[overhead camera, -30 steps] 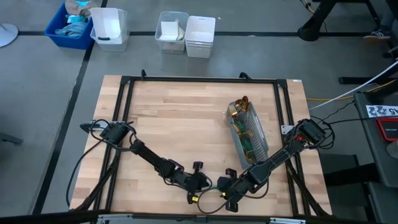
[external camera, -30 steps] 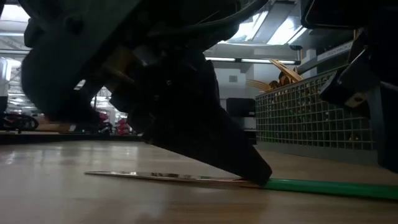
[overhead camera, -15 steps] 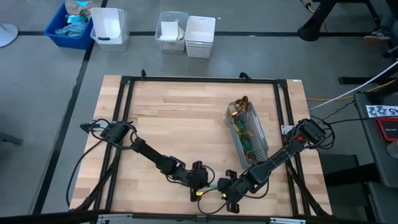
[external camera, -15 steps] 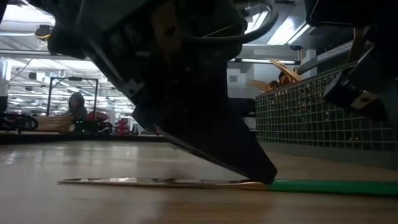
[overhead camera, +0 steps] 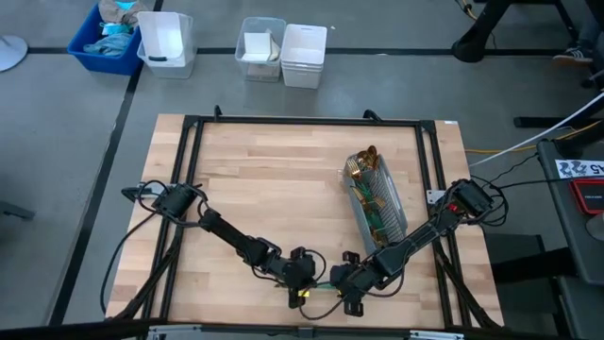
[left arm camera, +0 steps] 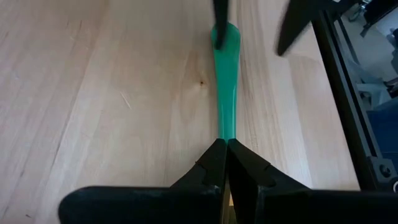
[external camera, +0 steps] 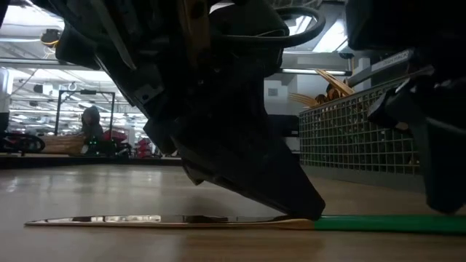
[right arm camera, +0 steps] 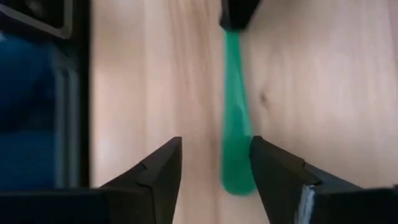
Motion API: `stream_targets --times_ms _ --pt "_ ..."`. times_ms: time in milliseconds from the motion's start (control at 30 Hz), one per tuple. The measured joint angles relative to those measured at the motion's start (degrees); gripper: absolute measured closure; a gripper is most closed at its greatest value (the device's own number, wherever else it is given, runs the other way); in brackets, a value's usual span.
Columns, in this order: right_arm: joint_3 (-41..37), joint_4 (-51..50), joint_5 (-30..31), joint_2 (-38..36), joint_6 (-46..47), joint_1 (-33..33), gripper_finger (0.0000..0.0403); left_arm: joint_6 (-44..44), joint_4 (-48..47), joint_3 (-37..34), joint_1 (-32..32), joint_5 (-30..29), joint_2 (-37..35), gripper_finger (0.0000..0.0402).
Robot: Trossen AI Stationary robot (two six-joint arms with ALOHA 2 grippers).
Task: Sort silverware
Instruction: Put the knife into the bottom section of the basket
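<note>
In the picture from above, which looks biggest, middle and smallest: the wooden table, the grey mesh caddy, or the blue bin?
1. Light wooden table, by far the largest.
2. Grey mesh rectangular caddy and blue plastic bin look about alike; the bin sits lower on the floor, so I won't rank them.

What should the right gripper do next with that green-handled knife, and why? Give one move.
Probably close the right gripper on the knife's green handle: its fingers stand open on either side of the handle's end, while the left gripper is shut on the knife where handle meets blade, flat on the table.
</note>
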Motion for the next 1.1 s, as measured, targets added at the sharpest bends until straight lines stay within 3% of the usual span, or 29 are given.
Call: stream_targets --times_ms 233,533,833,1100 --pt "0.0 -5.4 2.97 0.01 -2.25 0.02 0.0218 0.31 0.0 0.0 0.02 0.02 0.0 0.0397" --pt "0.33 -4.97 2.51 2.13 -2.27 0.51 0.0221 0.39 0.08 -0.02 0.04 -0.01 0.0 0.0397" --pt "0.24 -5.68 7.13 2.57 -2.2 1.64 0.0221 0.42 6.11 -0.28 -0.04 0.39 0.28 0.0396" --pt "0.22 -6.21 7.32 3.53 -0.87 1.66 0.0221 0.52 6.97 -0.26 -0.02 0.29 0.33 0.0396"
